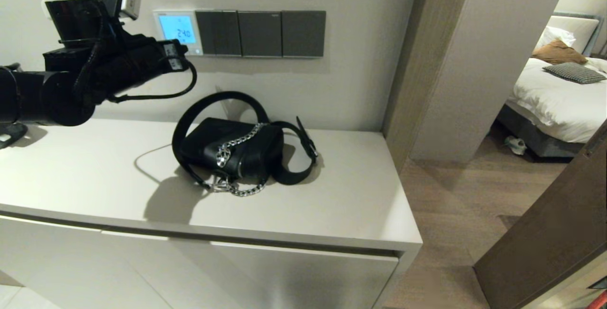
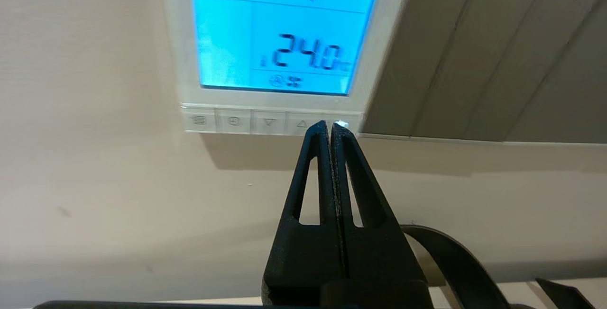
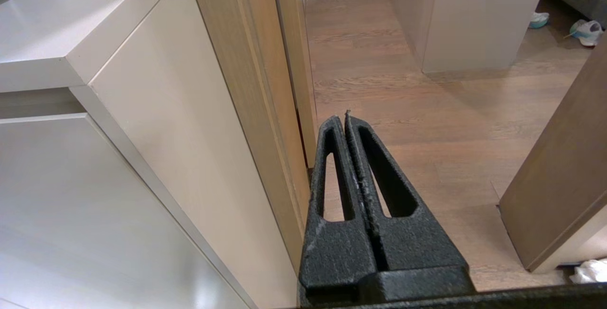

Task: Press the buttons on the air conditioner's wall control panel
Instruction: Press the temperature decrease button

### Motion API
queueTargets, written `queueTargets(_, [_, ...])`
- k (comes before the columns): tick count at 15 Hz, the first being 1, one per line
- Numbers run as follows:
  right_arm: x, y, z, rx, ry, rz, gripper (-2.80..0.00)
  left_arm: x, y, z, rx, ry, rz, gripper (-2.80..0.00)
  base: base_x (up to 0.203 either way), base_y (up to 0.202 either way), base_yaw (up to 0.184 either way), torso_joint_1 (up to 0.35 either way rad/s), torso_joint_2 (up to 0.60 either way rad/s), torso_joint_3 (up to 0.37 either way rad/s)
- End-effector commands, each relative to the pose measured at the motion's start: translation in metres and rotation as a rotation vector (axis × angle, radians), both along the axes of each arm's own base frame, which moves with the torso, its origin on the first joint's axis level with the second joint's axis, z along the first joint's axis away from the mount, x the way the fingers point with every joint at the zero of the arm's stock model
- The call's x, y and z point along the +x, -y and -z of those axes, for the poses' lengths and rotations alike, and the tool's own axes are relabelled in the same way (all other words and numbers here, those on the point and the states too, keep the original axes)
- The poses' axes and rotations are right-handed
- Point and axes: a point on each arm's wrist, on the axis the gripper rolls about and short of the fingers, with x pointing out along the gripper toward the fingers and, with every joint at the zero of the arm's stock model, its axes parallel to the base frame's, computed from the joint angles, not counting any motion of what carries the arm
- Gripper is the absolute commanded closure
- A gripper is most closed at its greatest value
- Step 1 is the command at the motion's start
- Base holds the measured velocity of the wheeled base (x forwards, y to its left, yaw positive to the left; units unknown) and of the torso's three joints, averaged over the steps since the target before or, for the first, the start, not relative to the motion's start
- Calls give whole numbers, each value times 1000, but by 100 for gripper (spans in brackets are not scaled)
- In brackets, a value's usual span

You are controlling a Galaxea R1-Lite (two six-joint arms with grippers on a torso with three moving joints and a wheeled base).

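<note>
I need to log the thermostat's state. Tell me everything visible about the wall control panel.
The wall control panel is a square white plastic plate on the beige wall, butted against dark grey switch plates. Its screen glows light blue, reading 24.0. Along the bottom runs a row of buttons; the shut left pincer meets the end button nearest the switch plates.
</note>
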Motion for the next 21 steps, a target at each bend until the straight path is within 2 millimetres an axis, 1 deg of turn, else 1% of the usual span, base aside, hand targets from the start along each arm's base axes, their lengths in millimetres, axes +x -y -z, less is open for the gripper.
queueTargets(1, [0, 0, 1, 0, -2, 0, 0, 5, -3, 4, 1, -5, -8, 0, 0, 0, 0, 0, 0, 0])
queueTargets(3, [0, 0, 1, 0, -2, 0, 0, 11, -2, 10, 2, -21, -10, 0, 0, 0, 0, 0, 0, 0])
queueTargets(9, [0, 0, 1, 0, -3, 0, 0, 14, -7, 10, 2, -16, -21, 0, 0, 0, 0, 0, 0, 0])
queueTargets(13, [0, 0, 1, 0, -3, 0, 0, 18, -13, 10, 1, -15, -37, 0, 0, 0, 0, 0, 0, 0])
queueTargets(21, [0, 0, 1, 0, -3, 0, 0, 22, -12, 14, 3, -20, -37, 0, 0, 0, 0, 0, 0, 0])
